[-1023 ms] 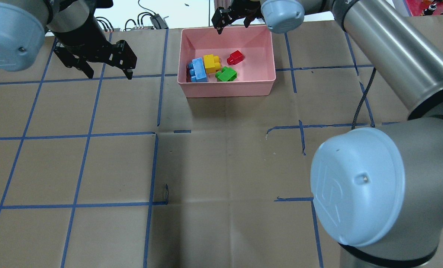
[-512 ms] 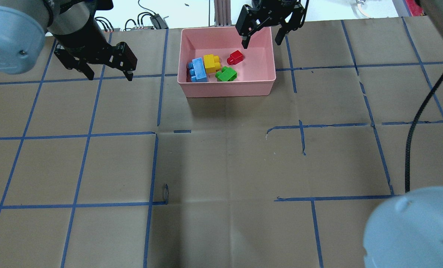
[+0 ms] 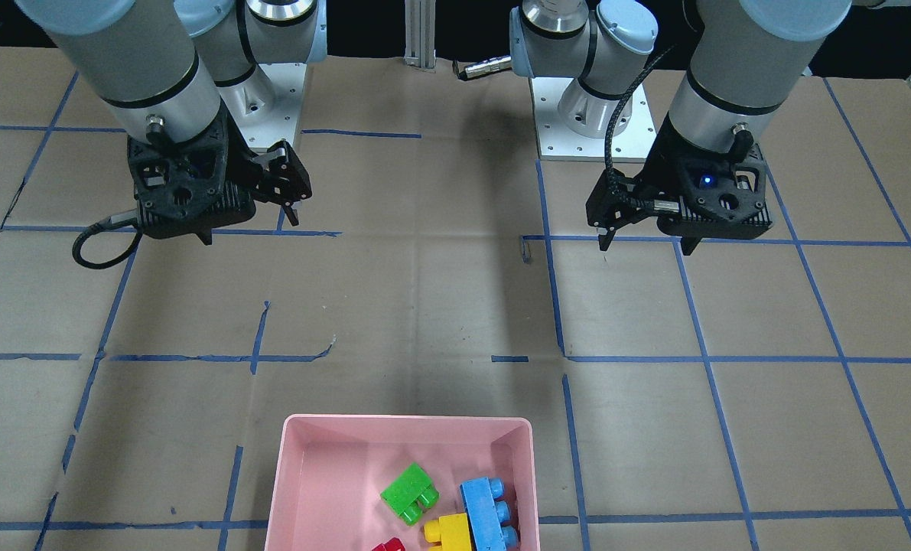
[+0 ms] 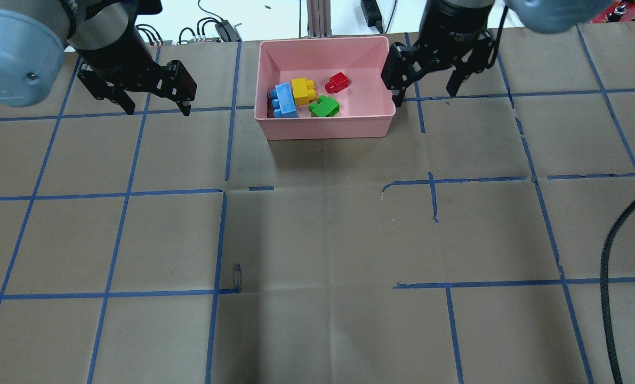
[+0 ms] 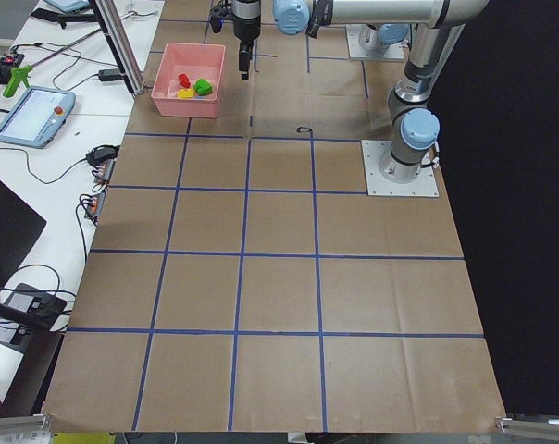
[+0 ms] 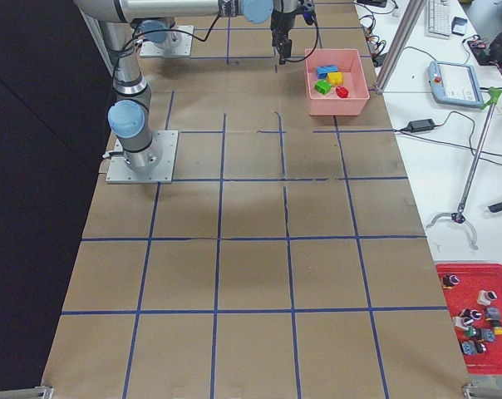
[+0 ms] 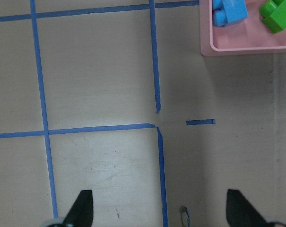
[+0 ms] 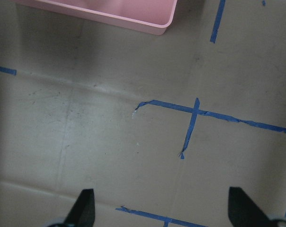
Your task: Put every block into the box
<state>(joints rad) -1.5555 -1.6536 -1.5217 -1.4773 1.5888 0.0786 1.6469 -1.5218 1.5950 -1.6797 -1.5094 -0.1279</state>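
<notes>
We see the right end effector (image 4: 424,95), fingers spread, hovering high above the table, well clear of the box (image 4: 328,130). The left end effector (image 4: 158,109), also spread, hangs well apart on the box's other side. In this shallow, smooth, pale pink plastic box lie four studded bricks: the blue block (image 4: 284,100) against the yellow block (image 4: 302,89), with the green block (image 4: 324,106) and the red block (image 4: 338,82) near them. Blue tape lines (image 4: 125,194) grid the brown paper tabletop (image 4: 317,229).

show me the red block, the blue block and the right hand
red block (image 4: 339,81), overhead view, on its main body
blue block (image 4: 284,100), overhead view, middle of its studded top
right hand (image 4: 423,97), overhead view, midway between its open fingertips
</notes>
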